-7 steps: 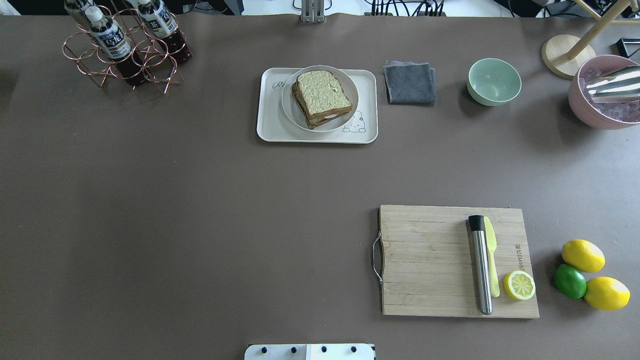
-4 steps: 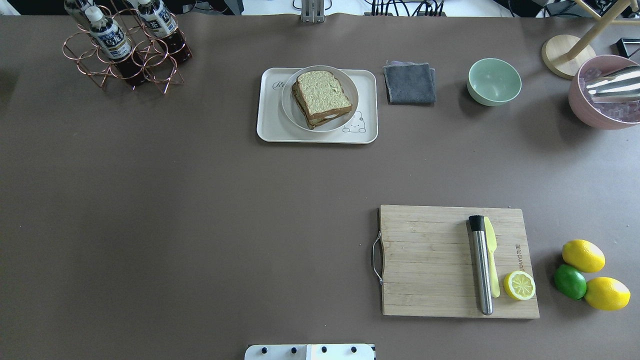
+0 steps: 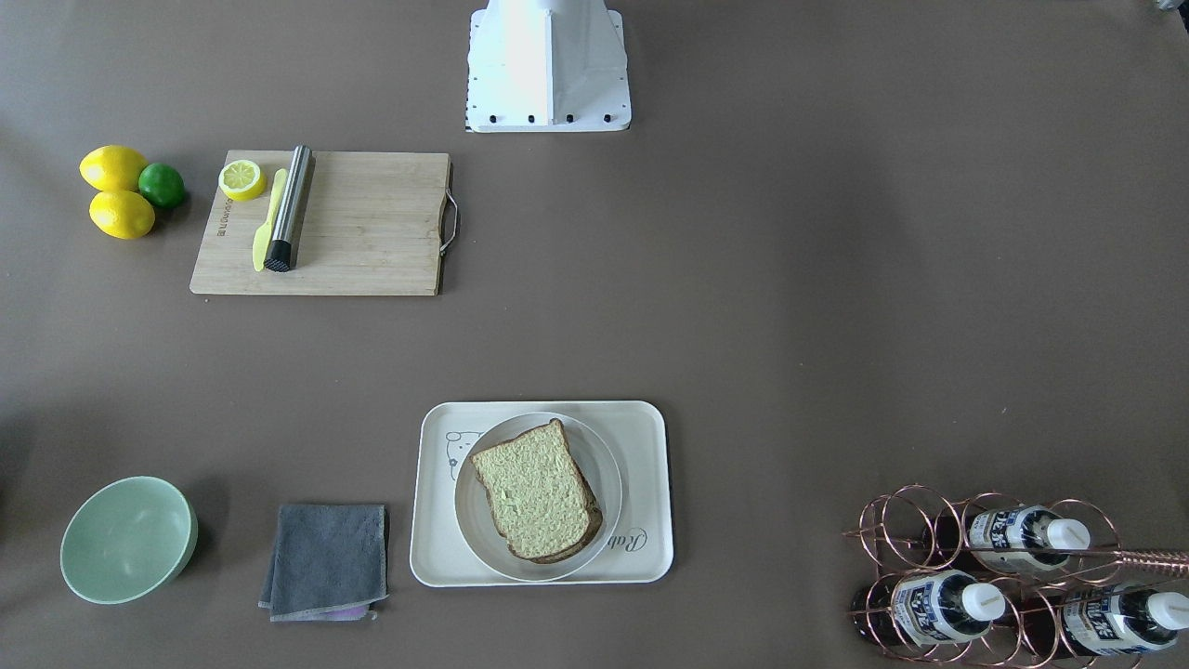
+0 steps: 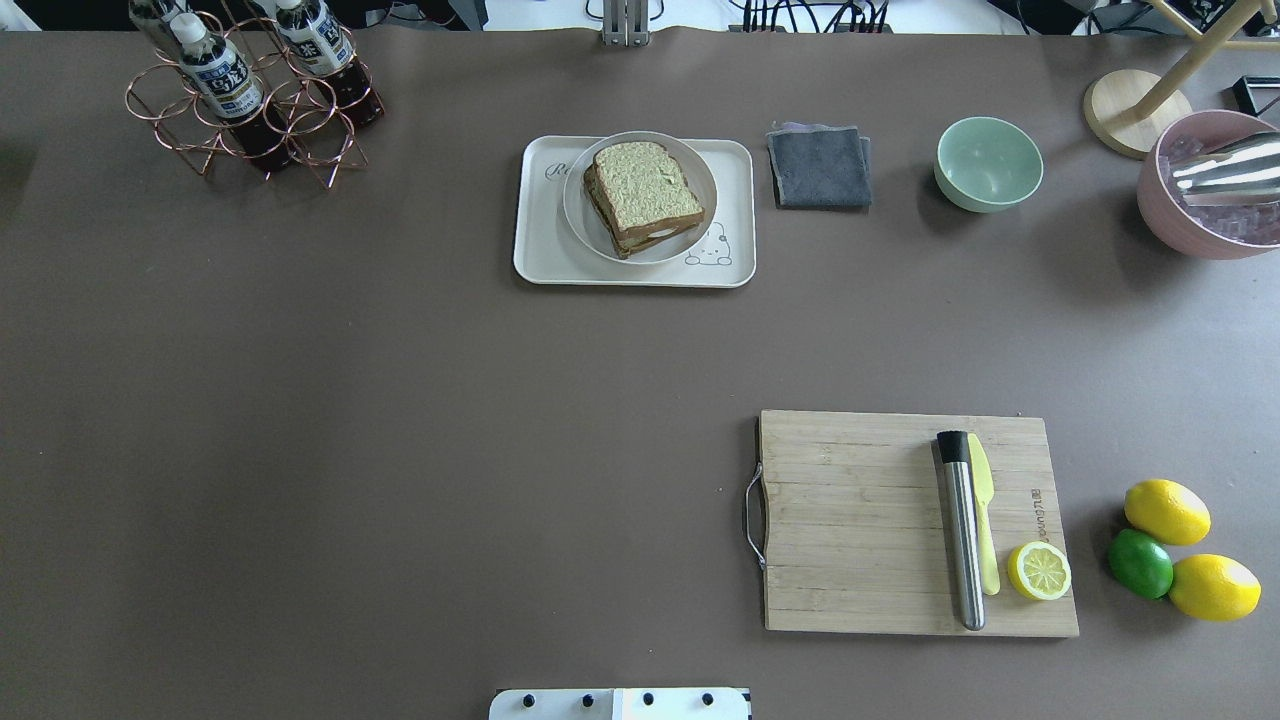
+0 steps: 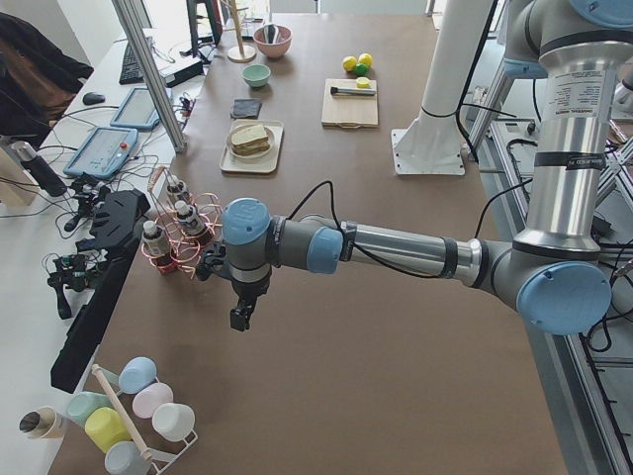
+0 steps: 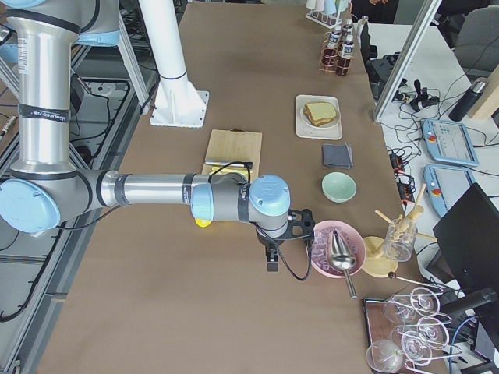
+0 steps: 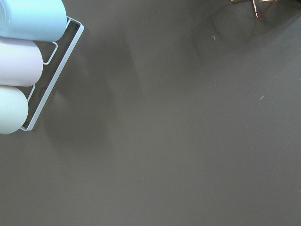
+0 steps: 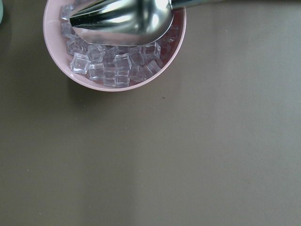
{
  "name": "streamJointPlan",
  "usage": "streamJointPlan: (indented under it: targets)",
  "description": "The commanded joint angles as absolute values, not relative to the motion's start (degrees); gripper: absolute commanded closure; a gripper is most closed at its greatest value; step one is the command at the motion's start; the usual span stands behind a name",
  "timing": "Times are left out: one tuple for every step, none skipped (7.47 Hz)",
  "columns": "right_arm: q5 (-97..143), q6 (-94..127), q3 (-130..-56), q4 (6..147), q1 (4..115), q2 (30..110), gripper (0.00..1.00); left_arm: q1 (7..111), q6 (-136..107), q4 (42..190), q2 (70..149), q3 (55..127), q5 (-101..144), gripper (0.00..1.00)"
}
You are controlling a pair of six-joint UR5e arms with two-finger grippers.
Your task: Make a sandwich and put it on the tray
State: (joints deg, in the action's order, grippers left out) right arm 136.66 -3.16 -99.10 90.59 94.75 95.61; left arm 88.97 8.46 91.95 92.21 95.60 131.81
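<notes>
The brown table [image 4: 400, 450] is long. The left arm [image 5: 396, 247] reaches out over its left end and the right arm [image 6: 148, 191] over its right end. The tray [image 4: 540, 240] sits mid-table by the far edge. On it is a round plate [image 4: 580, 215], and on that the finished sandwich [image 4: 645, 190], stacked flat with its long axis running far-left to near-right.

The left gripper [image 5: 240, 315] hangs past the bottle rack [image 5: 178, 233]. The right gripper [image 6: 270, 257] hangs beside the pink bowl [image 4: 1160, 225] of ice. From either one the sandwich lies well inward and toward the far edge, and neither looks clearly nearer. Whether their jaws are apart or together I cannot tell. The task reads as done.
</notes>
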Motion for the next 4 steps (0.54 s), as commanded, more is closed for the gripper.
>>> streamJointPlan:
  targets:
    - [136.5,-3.08,-99.4,90.62,94.75,95.45,0.01,89.3,8.26,92.37,90.88,95.36,132.1,0.02]
    - [136.49,-3.08,-99.58,90.62,94.75,95.54,0.01,89.3,8.26,92.37,90.88,95.27,132.1,0.02]
    - [136.32,-3.08,-99.58,90.53,94.75,95.45,0.01,89.3,8.26,92.29,90.88,95.19,132.1,0.02]
    - [136.23,-2.99,-99.15,90.61,94.66,94.75,0.01,89.3,8.26,92.29,90.88,95.27,132.1,0.02]
